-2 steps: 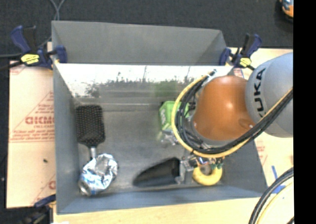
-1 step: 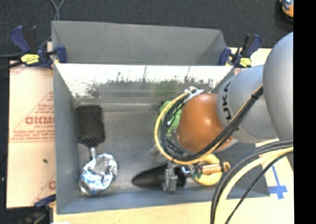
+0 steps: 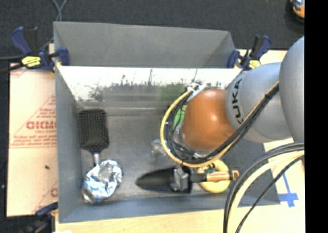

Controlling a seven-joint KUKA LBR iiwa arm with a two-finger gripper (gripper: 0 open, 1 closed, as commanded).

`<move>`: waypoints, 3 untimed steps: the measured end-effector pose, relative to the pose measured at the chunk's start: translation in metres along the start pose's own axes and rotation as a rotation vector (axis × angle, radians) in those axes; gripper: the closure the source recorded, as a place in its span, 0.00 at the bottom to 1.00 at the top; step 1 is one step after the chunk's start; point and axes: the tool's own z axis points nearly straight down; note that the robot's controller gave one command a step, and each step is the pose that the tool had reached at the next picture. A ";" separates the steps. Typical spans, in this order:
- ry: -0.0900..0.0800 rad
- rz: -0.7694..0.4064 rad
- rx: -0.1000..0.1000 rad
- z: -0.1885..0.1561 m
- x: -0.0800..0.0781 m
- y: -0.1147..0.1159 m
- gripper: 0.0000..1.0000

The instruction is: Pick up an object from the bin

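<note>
Black tapered thing [image 3: 154, 180] lies by the bin's [image 3: 154, 207] front wall; the pincer [image 3: 179, 179] sits low against its end, placed as if to grasp it, though I cannot tell whether it is open or closed

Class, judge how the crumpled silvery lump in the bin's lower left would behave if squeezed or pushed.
The silvery lump looks like crumpled foil: probably light, and likely to dent under a squeeze. Its creased, uneven shape suggests it would scoot rather than roll. It seems to touch the black brush, so pushing may nudge that.
</note>
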 end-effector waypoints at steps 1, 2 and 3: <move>0.011 0.275 -0.006 0.002 0.018 0.006 1.00; 0.011 0.275 -0.006 0.002 0.018 0.006 1.00; 0.010 0.276 -0.006 -0.005 0.018 0.005 1.00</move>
